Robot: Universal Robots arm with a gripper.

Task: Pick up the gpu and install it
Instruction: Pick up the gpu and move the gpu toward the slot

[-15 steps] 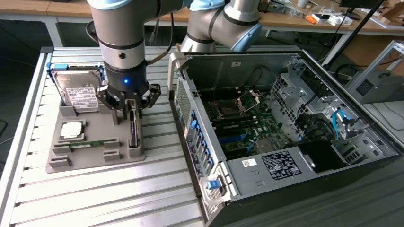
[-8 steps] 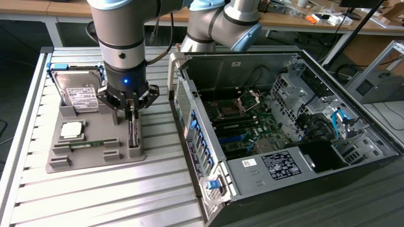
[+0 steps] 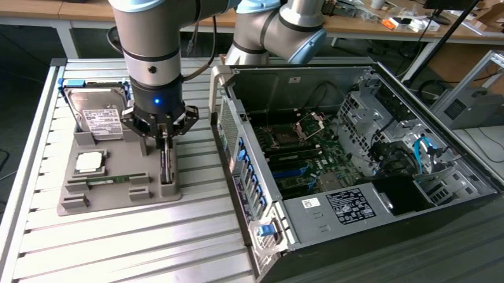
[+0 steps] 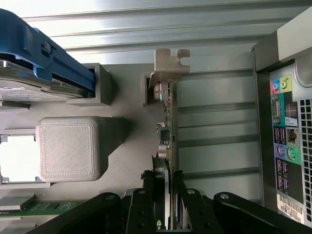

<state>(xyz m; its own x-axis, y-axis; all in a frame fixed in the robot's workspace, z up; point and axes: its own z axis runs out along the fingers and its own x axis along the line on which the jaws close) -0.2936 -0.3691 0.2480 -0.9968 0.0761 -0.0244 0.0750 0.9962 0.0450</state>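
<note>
Looking down from the exterior view, the gripper [image 3: 163,144] on the big gray arm hangs low over a gray tray [image 3: 102,203]. The tray lies on a metal table [image 3: 118,247] with long grooves. The gpu [image 3: 166,168] stands on its thin edge in a slot at the side of the tray nearest the computer case [image 3: 275,82]. The gripper's black fingers reach down onto the gpu's upper end and squeeze it from both sides. The card sits in its slot and is not lifted out. A silver hard drive [image 3: 101,115] with a white label leans at the far end of the tray. A square chip [image 3: 90,160] and a slim green memory stick [image 3: 118,178] lie on the tray too. The computer case is open and lies on the exterior view's right, with its green board showing inside. In the wrist view, the gripper [image 4: 165,178] is nearly closed, and its fingers [image 4: 148,195] press on the two flat sides of the gpu [image 4: 168,122]. The card runs away from the fingers, and its silver bracket [image 4: 168,61] sits at the far end. A gray block [image 4: 70,148] stands beside the card on the tray [image 4: 126,97]. The hard drive [image 4: 29,90] sits under a blue piece [image 4: 44,53]. The back of the computer case [image 4: 285,122], with its colored plugs, is on the card's other side.
</note>
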